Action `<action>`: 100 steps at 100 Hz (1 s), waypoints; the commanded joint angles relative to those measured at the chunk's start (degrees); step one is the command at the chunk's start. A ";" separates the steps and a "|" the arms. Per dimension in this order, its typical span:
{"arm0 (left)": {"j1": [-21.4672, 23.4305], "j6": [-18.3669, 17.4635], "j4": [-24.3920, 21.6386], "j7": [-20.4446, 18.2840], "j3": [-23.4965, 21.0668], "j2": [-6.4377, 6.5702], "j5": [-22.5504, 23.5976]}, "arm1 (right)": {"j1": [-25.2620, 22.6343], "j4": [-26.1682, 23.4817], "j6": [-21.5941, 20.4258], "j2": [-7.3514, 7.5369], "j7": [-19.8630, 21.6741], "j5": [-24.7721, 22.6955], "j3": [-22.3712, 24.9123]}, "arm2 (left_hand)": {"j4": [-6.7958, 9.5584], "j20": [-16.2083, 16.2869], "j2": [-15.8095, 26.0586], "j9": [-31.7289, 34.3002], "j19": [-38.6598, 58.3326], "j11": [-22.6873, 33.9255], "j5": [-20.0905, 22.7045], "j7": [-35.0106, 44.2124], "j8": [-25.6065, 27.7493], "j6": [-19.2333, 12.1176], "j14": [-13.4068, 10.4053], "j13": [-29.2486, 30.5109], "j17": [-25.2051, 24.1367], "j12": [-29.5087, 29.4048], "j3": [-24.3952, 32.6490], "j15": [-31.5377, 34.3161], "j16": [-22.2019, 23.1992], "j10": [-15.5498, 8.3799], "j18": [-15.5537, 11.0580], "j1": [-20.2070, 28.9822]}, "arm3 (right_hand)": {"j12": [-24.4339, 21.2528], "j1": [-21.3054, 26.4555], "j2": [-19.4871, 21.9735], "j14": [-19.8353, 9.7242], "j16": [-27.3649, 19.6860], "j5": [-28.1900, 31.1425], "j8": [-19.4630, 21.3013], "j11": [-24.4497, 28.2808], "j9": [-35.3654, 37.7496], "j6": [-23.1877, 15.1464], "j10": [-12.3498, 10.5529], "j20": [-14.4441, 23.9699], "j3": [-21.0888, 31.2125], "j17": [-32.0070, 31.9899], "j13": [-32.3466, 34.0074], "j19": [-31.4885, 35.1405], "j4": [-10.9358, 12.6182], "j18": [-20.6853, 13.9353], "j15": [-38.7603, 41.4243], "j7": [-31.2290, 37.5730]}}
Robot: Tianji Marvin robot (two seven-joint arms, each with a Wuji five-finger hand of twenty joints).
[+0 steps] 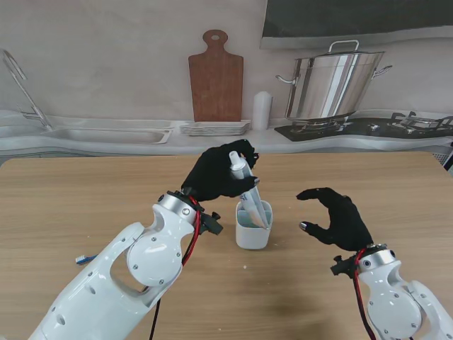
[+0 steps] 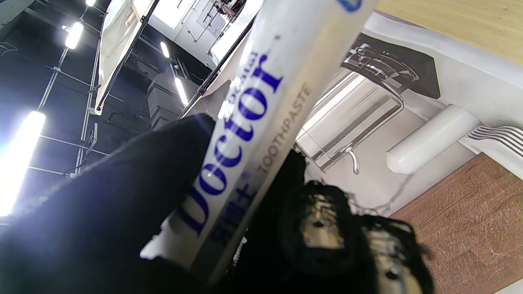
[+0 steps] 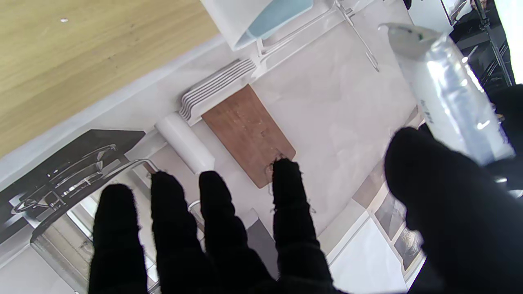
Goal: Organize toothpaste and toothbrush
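My left hand (image 1: 216,176) is shut on a white toothpaste tube (image 1: 241,170), cap end up and tilted. The tube's lower end is in the air near a small white cup (image 1: 252,234) at the middle of the table. In the left wrist view the tube (image 2: 253,102) shows blue "Doctor" lettering and my gloved fingers (image 2: 122,196) wrap it. My right hand (image 1: 338,221) hovers open to the right of the cup, fingers curled and apart, holding nothing. The right wrist view shows the tube (image 3: 449,94) and the cup (image 3: 253,16). A small blue-and-white tip, perhaps the toothbrush (image 1: 85,259), peeks out beside my left forearm.
The wooden table (image 1: 340,177) stretches wide on both sides. Behind its far edge is a kitchen backdrop with a sink (image 1: 106,133), cutting board (image 1: 215,78), stacked plates (image 1: 214,128), a white cylinder (image 1: 262,110) and a steel pot (image 1: 333,85).
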 commanded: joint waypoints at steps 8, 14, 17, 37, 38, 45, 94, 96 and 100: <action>-1.13 1.07 -0.59 -0.56 -0.28 -0.88 -0.73 | -0.67 -0.17 -0.20 -0.14 0.72 -0.30 -0.05 | 4.90 0.87 7.10 7.31 11.46 8.35 1.26 4.76 -0.24 -0.59 -4.20 1.30 1.44 -1.97 6.83 4.38 -1.07 0.09 -8.35 6.22 | 0.02 -2.40 -0.76 -1.31 -1.41 -0.22 -0.15 0.53 -1.42 0.46 -0.85 -0.47 -1.16 -0.33 -0.22 -0.02 -0.56 -0.04 0.06 0.08; -1.46 1.47 -0.10 -0.40 -0.33 -1.03 -1.25 | -0.67 -0.17 -0.33 -0.13 0.69 -0.36 -0.06 | 4.89 0.90 7.13 7.38 11.55 8.47 1.17 4.83 -0.37 -0.50 -4.20 1.31 1.44 -2.04 6.82 4.52 -1.12 0.17 -8.33 6.27 | 0.03 -2.42 -0.75 -1.39 -1.40 -0.15 -0.16 0.58 -1.38 0.48 -0.80 -0.49 -1.16 -0.31 -0.14 0.00 -0.54 -0.04 0.10 0.07; -1.63 1.57 0.19 -0.22 -0.34 -1.13 -1.47 | -0.66 -0.14 -0.41 -0.13 0.69 -0.38 -0.07 | 4.88 0.91 7.13 7.39 11.61 8.54 1.18 4.91 -0.45 -0.40 -4.17 1.30 1.44 -2.09 6.78 4.59 -1.15 0.18 -8.30 6.30 | 0.03 -2.42 -0.71 -1.33 -1.40 -0.09 -0.16 0.58 -1.39 0.47 -0.78 -0.50 -1.15 -0.28 -0.11 0.02 -0.53 -0.01 0.12 0.08; -2.25 2.92 1.21 -0.06 -0.89 -1.32 -2.23 | -0.62 -0.15 -0.46 -0.09 0.97 -0.21 -0.19 | 4.94 0.93 7.19 7.38 11.81 8.90 1.04 5.25 -0.82 -0.12 -4.07 1.29 1.45 -2.29 6.81 4.90 -1.36 0.22 -8.24 6.36 | 0.07 -2.41 -0.75 -1.42 -1.38 0.00 -0.20 0.72 -1.47 0.61 -0.75 -0.54 -1.14 -0.17 -0.05 0.15 -0.50 0.00 0.20 0.01; -2.26 2.99 1.24 -0.07 -0.93 -1.32 -2.25 | -0.62 -0.15 -0.46 -0.08 0.98 -0.20 -0.20 | 4.94 0.93 7.19 7.38 11.81 8.91 1.04 5.26 -0.83 -0.12 -4.09 1.29 1.46 -2.30 6.81 4.90 -1.37 0.21 -8.24 6.37 | 0.07 -2.44 -0.72 -1.39 -1.38 0.01 -0.20 0.73 -1.47 0.60 -0.79 -0.54 -1.15 -0.17 -0.04 0.15 -0.50 0.02 0.21 0.01; -2.32 3.48 1.40 -0.22 -1.18 -1.32 -2.53 | -0.67 -0.17 -0.47 -0.06 1.12 -0.13 -0.23 | 4.98 0.92 7.18 7.38 11.85 8.98 1.05 5.37 -0.91 -0.07 -4.04 1.28 1.46 -2.38 6.82 4.96 -1.43 0.29 -8.23 6.37 | 0.07 -2.48 -0.69 -1.42 -1.38 0.08 -0.20 0.73 -1.51 0.65 -0.74 -0.55 -1.17 -0.14 0.01 0.18 -0.51 0.06 0.24 0.02; -3.47 4.58 5.20 -1.95 -1.85 -1.29 -5.22 | -0.81 -0.20 -0.40 0.10 1.84 -0.13 -0.38 | 5.18 0.92 6.32 7.90 12.23 9.27 1.58 5.52 -1.77 0.34 -3.60 1.29 1.47 -2.95 7.25 5.35 -1.85 0.52 -7.89 6.37 | 0.02 -2.61 -0.48 -1.31 -1.40 0.93 -0.33 0.72 -1.37 0.91 -0.51 -0.61 -1.43 0.00 0.14 0.35 -0.48 0.46 0.23 -0.19; -3.53 4.58 5.32 -1.99 -1.81 -1.30 -5.29 | -0.80 -0.19 -0.39 0.10 1.84 -0.15 -0.38 | 5.17 0.92 6.30 7.90 12.24 9.28 1.57 5.53 -1.80 0.36 -3.60 1.29 1.47 -2.96 7.25 5.36 -1.86 0.52 -7.89 6.37 | 0.02 -2.68 -0.44 -1.28 -1.40 0.95 -0.34 0.74 -1.35 0.94 -0.51 -0.60 -1.46 0.02 0.19 0.38 -0.49 0.47 0.24 -0.20; -3.55 4.64 5.33 -2.06 -1.69 -1.30 -5.34 | -0.81 -0.19 -0.36 0.11 1.91 -0.11 -0.39 | 5.18 0.92 6.24 7.92 12.26 9.30 1.62 5.58 -1.84 0.38 -3.63 1.29 1.47 -2.98 7.27 5.38 -1.88 0.51 -7.89 6.40 | 0.03 -2.75 -0.40 -1.27 -1.39 1.05 -0.33 0.77 -1.27 0.92 -0.51 -0.59 -1.51 0.01 0.28 0.41 -0.50 0.49 0.28 -0.19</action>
